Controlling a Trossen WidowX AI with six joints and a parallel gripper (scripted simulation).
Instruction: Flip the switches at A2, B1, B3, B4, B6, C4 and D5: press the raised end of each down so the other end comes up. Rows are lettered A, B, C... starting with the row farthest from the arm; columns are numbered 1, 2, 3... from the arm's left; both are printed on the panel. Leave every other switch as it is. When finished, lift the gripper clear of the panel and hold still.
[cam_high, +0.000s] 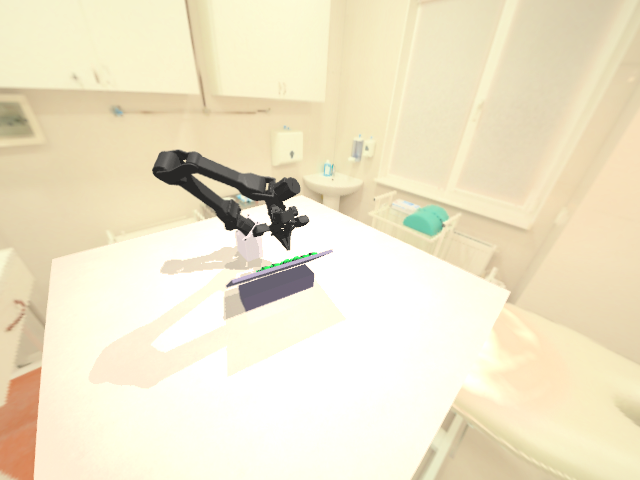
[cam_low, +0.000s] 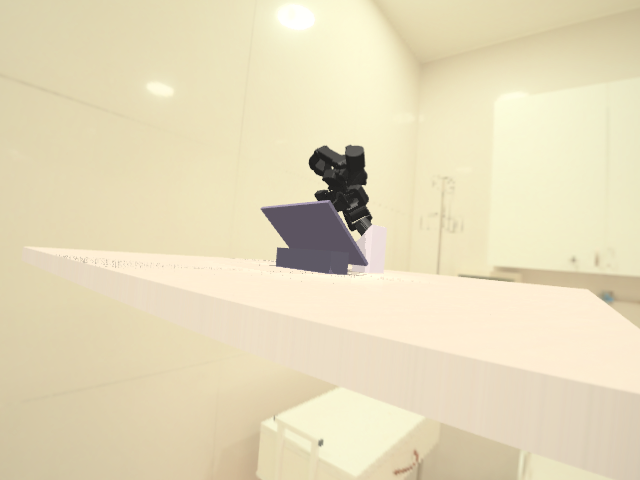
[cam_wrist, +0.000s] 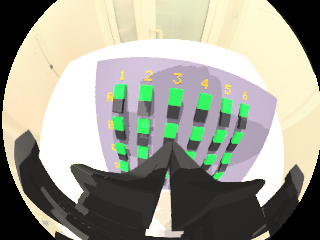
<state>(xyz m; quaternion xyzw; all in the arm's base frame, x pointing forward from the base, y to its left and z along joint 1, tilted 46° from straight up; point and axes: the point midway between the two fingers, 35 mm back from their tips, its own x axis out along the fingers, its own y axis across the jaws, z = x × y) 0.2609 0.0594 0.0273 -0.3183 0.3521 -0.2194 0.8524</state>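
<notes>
The tilted purple panel (cam_high: 232, 282) (cam_low: 305, 222) (cam_wrist: 162, 63) carries rows of rocker switches, each with a green far half and a dark near half where visible. In the wrist view are A2 (cam_wrist: 145, 99), B1 (cam_wrist: 119, 127), B3 (cam_wrist: 170, 131), B4 (cam_wrist: 196, 136), B6 (cam_wrist: 236, 138) and part of C4 (cam_wrist: 191, 155). Which ends are raised is hard to tell. My gripper (cam_high: 287, 246) (cam_wrist: 171, 146) is shut and empty, its tip above the panel with a gap. In the wrist view the tip shows just below B3 and the fingers hide C3 and much of row D.
The panel rests on a dark block (cam_high: 279, 289) (cam_low: 310, 259) on the white table (cam_high: 387, 335) (cam_low: 465, 330). The arm's pale base (cam_high: 249, 245) (cam_low: 377, 250) stands close to the panel's lower edge. The arm's shadow falls across the panel.
</notes>
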